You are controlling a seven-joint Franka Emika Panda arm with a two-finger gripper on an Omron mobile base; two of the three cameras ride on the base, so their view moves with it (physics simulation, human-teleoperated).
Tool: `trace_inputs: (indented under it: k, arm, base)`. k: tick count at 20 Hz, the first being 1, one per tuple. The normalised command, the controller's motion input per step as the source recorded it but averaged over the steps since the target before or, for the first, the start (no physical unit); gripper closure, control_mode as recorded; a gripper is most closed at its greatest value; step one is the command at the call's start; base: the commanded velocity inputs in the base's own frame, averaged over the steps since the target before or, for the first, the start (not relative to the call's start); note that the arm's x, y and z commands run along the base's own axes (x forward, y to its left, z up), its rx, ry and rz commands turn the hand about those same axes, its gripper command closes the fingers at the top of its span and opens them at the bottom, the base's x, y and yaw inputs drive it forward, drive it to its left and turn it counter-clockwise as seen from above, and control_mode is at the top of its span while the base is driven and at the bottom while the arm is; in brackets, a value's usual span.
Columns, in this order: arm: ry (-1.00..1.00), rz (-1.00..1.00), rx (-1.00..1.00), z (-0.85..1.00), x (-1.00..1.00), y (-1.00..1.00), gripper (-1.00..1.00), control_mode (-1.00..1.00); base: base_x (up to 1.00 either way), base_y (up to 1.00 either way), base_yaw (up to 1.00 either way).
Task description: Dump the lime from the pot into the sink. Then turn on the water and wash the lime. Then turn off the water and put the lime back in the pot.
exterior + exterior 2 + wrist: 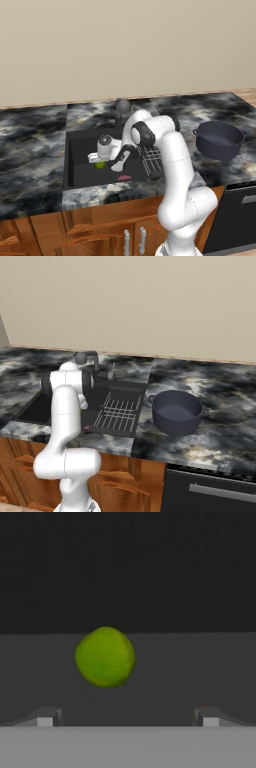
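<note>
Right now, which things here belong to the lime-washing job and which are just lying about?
Part of the job:
- lime, on the sink floor ahead of the open gripper
- pot, empty, upright on the counter right of the sink
- sink
- faucet behind the sink

Just lying about:
- wire rack in the sink
- pink-red patch on the sink floor

Beige wall (125, 45), marble counter (30, 145), seemingly wooden cabinets (95, 225)

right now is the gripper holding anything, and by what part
Nothing is held. The gripper is open, and the lime lies ahead of its fingertips in the sink.
</note>
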Motion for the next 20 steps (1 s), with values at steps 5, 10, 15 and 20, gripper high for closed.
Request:
trace_inputs:
  k: [5,10,15,20]
  arm:
    - [0.01,0.04,0.0,-0.21,0.28,0.0,-1.0,-1.0]
    - [0.02,0.04,0.0,-0.2,0.28,0.04,-1.0,-1.0]
    - [0.02,0.04,0.0,-0.19,0.23,0.06,-1.0,-1.0]
    - [0.02,0.03,-0.01,-0.19,0.25,0.05,-1.0,-1.0]
  base:
    - [0.0,0.0,0.0]
    - [0.0,0.0,0.0]
    - [0.0,0.0,0.0]
    - [0.0,0.0,0.0]
